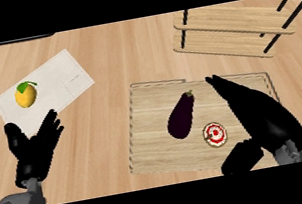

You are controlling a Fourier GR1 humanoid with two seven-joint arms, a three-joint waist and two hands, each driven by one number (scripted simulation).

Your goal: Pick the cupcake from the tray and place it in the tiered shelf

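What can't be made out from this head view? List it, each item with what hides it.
- Tiered shelf: its upper part and right end are cut off by the view's top and right edges.
- Tray: its right part is hidden under the right hand.
- Cupcake: seen only from above, so its side cannot be judged.
- Left hand: its forearm runs off the lower edge.

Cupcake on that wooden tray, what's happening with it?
The right robot hand is open above the tray, next to the cupcake, which sits untouched beside an eggplant. The tiered shelf waits at the far right. The left robot hand rests open at the left.
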